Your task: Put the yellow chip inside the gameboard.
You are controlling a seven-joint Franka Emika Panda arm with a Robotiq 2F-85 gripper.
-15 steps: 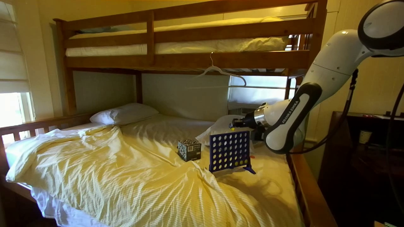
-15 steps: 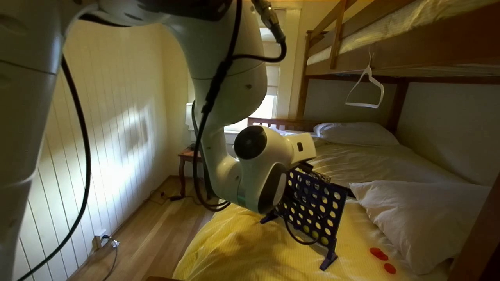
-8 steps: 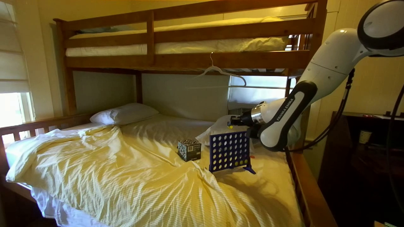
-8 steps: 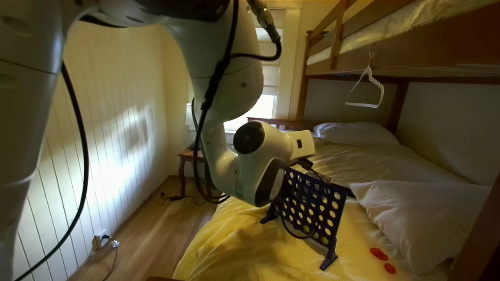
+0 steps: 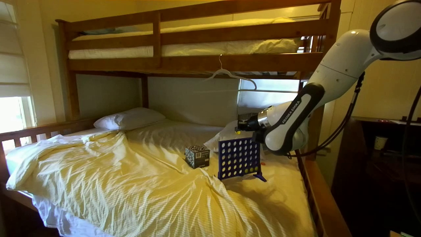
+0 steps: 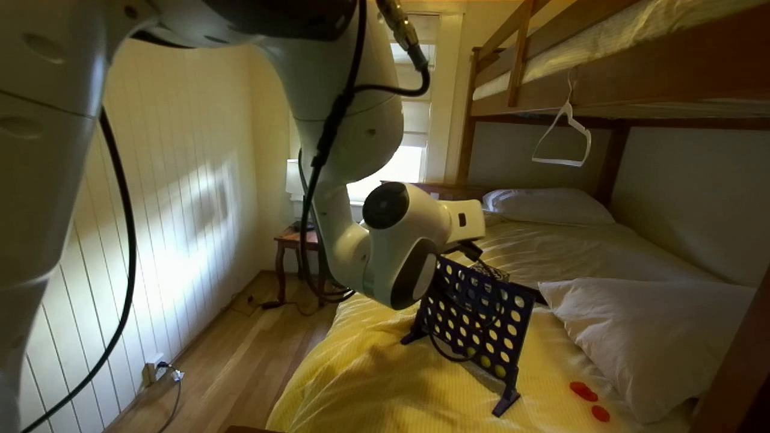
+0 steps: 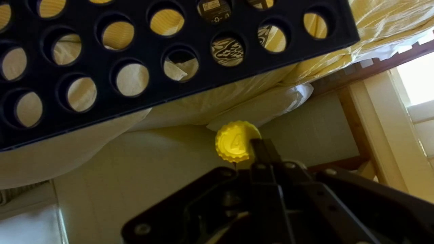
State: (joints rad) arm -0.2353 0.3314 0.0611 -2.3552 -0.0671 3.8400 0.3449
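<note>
The gameboard [image 5: 232,158] is an upright dark blue panel with rows of round holes, standing on feet on the bed; it also shows in an exterior view [image 6: 466,313], partly behind the arm. Yellow discs [image 5: 251,170] sit in its bottom row. My gripper [image 5: 240,126] is above the board's top edge, shut on a yellow chip [image 5: 237,132] at its fingertips. In the wrist view the chip [image 7: 233,140], marked 4, sticks out sideways from the fingertips [image 7: 266,149], apart from the board [image 7: 200,38]. The fingers are hidden behind the arm in an exterior view.
A small dark patterned box [image 5: 197,156] stands beside the board. Red chips [image 6: 582,391] lie on the bed near a white pillow [image 6: 637,325]. A white hanger [image 5: 227,73] hangs from the upper bunk rail [image 5: 190,62] above. Bunched yellow bedding [image 5: 131,184] covers the bed.
My gripper, with the yellow chip in it, has moved left along the board's top and slightly up in an exterior view. The gameboard, box and red chips have not moved.
</note>
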